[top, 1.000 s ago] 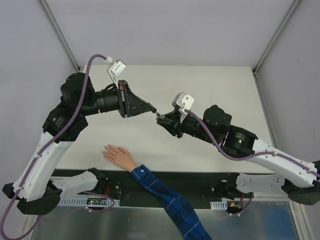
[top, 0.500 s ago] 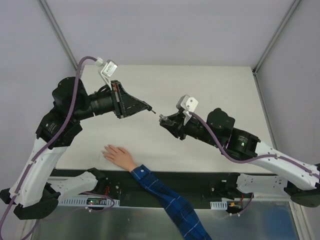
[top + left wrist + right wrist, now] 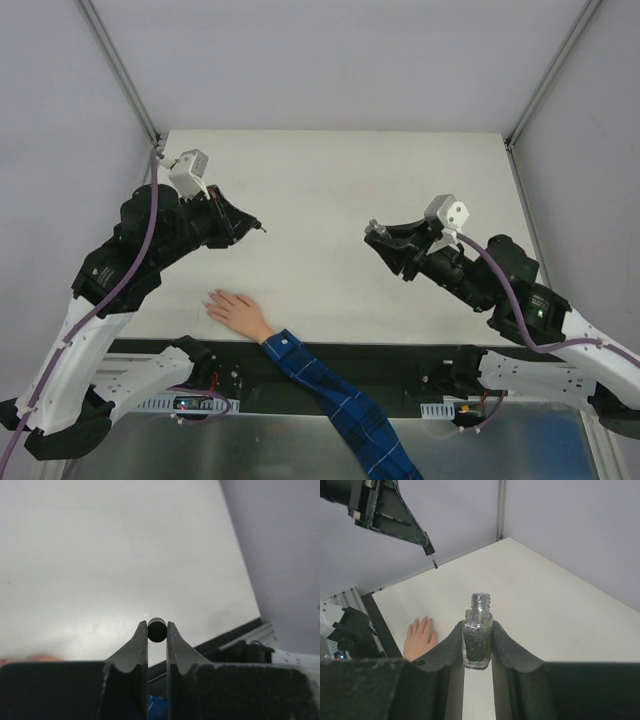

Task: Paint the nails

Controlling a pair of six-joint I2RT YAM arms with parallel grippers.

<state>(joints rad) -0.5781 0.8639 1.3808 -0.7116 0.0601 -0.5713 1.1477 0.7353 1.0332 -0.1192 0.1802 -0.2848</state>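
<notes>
Right fingers (image 3: 373, 231) pinch an uncapped bottle (image 3: 480, 604) of dark glittery polish (image 3: 478, 642); left fingers (image 3: 253, 224) pinch a black cap (image 3: 156, 629).

Two robot arms (image 3: 105, 285), each with one gripper, left gripper (image 3: 255, 226), right gripper (image 3: 372, 231), one glass bottle (image 3: 478, 635), one brush cap (image 3: 156, 629), one pale hand (image 3: 232, 308), one plaid sleeve (image 3: 340, 400), one table (image 3: 340, 170).

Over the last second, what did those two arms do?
They drew apart. The left end effector swung back to the left, still clamped on the brush cap. The right end effector pulled to the right, still gripping the open bottle. The hand stayed put.
</notes>
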